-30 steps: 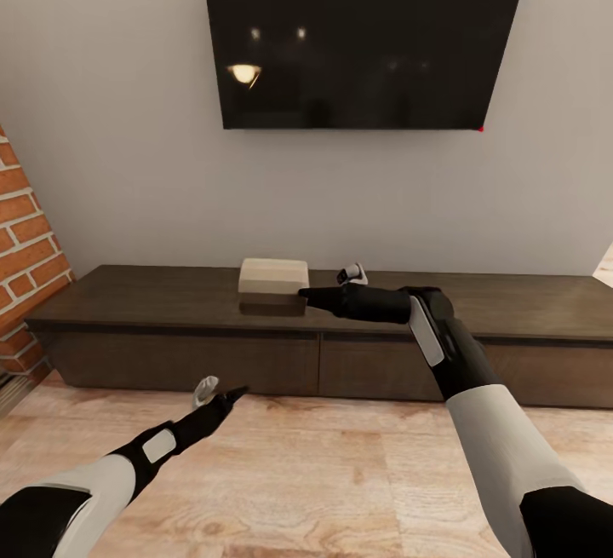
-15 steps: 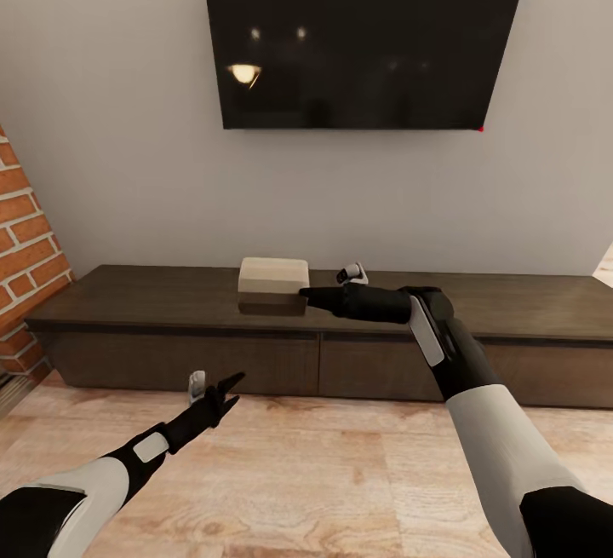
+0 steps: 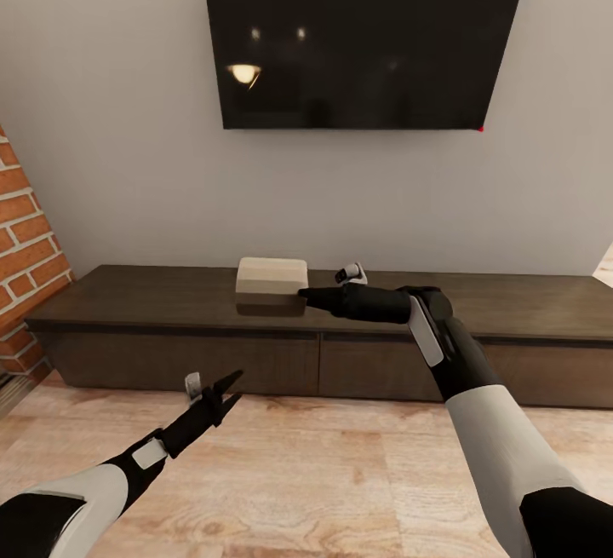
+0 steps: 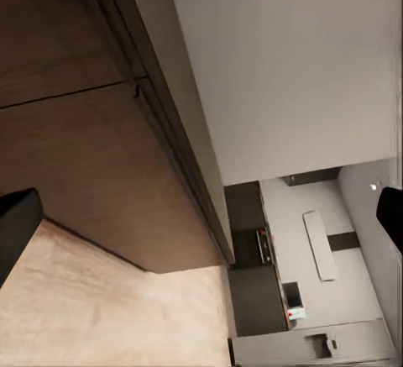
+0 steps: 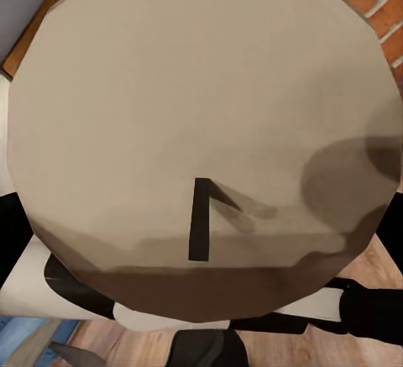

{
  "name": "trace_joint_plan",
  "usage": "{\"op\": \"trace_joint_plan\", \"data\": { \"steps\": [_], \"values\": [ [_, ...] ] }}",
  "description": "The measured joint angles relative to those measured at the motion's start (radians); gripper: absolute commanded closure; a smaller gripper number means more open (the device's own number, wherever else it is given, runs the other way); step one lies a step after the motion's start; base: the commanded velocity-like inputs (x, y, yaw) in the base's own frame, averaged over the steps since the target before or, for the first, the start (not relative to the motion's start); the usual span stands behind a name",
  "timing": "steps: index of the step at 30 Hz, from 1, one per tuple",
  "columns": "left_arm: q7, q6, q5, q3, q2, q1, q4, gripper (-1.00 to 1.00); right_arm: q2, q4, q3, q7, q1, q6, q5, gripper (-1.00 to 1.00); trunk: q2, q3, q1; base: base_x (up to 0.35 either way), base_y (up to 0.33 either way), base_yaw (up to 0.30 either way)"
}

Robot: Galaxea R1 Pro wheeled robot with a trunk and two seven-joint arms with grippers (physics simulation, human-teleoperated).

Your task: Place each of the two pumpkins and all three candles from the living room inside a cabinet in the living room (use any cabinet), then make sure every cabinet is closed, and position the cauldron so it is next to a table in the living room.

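A beige squat candle (image 3: 272, 275) hangs just above the top of the long dark-brown cabinet (image 3: 153, 296), with a shadow under it. My right gripper (image 3: 301, 291) reaches in from the right and is shut on the candle. The right wrist view looks straight at the candle's round top (image 5: 201, 90) and its short dark wick. My left gripper (image 3: 211, 385) is open, low over the floor in front of the cabinet's left drawer front (image 4: 92, 174). Both drawer fronts look shut. The pumpkins, the cauldron and the table are out of view.
A large black TV (image 3: 358, 30) hangs on the grey wall above the cabinet. A red brick wall (image 3: 25, 260) stands at the left end. Pale wooden floor (image 3: 323, 473) runs in front of the cabinet.
My left gripper has drawn back slightly to the left, turned, and spread its fingers. The candle in my right gripper has shifted a little to the left.
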Motion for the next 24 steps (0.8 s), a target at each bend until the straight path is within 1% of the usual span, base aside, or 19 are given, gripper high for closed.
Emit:
{"op": "trace_joint_plan", "data": {
  "steps": [2,3,5,6,11,13,16,24],
  "values": [
    [-0.004,-0.001,0.031,0.0,-0.002,0.002,0.0,-1.0,0.0,0.0,0.0,0.0,0.0,0.0,0.0,1.0,0.0,0.0,0.0,0.132,-0.038,0.0],
    [-0.008,-0.003,0.056,0.001,-0.003,0.003,0.0,-1.0,0.0,0.0,0.0,0.0,0.0,0.0,-0.001,1.0,0.0,0.0,0.0,0.199,-0.071,0.0],
    [-0.022,-0.004,0.074,0.0,-0.003,0.008,0.0,-1.0,0.0,0.0,0.0,-0.001,0.0,0.0,0.001,1.0,0.0,0.0,0.0,0.259,-0.103,0.0],
    [-0.042,-0.005,0.084,0.0,-0.004,0.014,0.0,-1.0,0.0,0.0,0.0,-0.001,0.0,0.0,0.001,1.0,0.0,0.0,-0.001,0.291,-0.129,0.0],
    [-0.094,-0.007,0.105,0.0,-0.002,0.025,0.0,-1.0,0.0,0.0,0.001,-0.001,0.0,-0.001,0.003,1.0,0.0,0.0,-0.001,0.297,-0.144,0.0],
    [-0.123,-0.007,0.122,0.0,-0.003,0.025,0.001,-1.0,0.0,0.0,0.001,-0.001,0.0,-0.002,0.004,1.0,0.0,0.0,0.0,0.107,-0.054,0.0],
    [-0.124,-0.007,0.129,0.0,-0.002,0.029,0.004,-1.0,0.0,0.0,0.0,0.0,0.0,0.0,0.002,1.0,0.0,0.0,0.0,0.038,-0.019,0.0],
    [-0.12,-0.007,0.132,0.001,-0.002,0.043,0.006,-1.0,0.0,0.0,0.002,-0.001,0.0,0.0,0.001,1.0,0.0,0.0,0.0,0.007,-0.003,0.0]
  ]
}}
